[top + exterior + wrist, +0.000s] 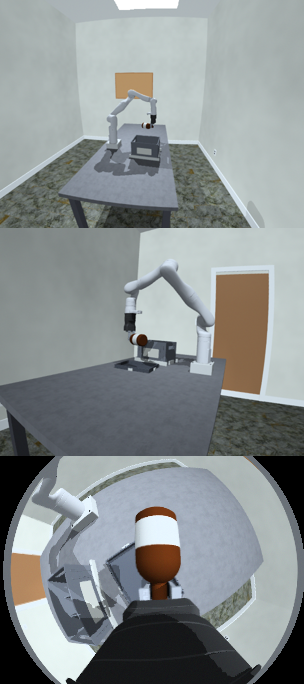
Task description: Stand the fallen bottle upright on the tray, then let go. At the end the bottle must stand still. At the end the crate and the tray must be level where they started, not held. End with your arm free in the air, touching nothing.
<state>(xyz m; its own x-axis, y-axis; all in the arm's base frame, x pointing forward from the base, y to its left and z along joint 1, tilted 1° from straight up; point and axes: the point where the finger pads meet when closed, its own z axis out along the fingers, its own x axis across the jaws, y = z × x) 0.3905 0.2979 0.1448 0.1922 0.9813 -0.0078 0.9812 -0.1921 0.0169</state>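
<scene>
My gripper (151, 124) (130, 337) (159, 587) is shut on the neck of the brown bottle (146, 125) (138, 339) (158, 546), which has a white band. It holds the bottle lying level in the air, well above the table. In the exterior view the flat dark tray (140, 371) lies on the table below and a little in front of the bottle. The dark crate (145, 148) (160, 350) (72, 597) stands just past the tray, on the arm's side. In the top view the crate hides the tray.
The arm's white base (113, 144) (201, 368) stands beside the crate. The grey table (120, 185) (125, 403) stretches long towards the top camera. A brown door (241, 333) is behind the base.
</scene>
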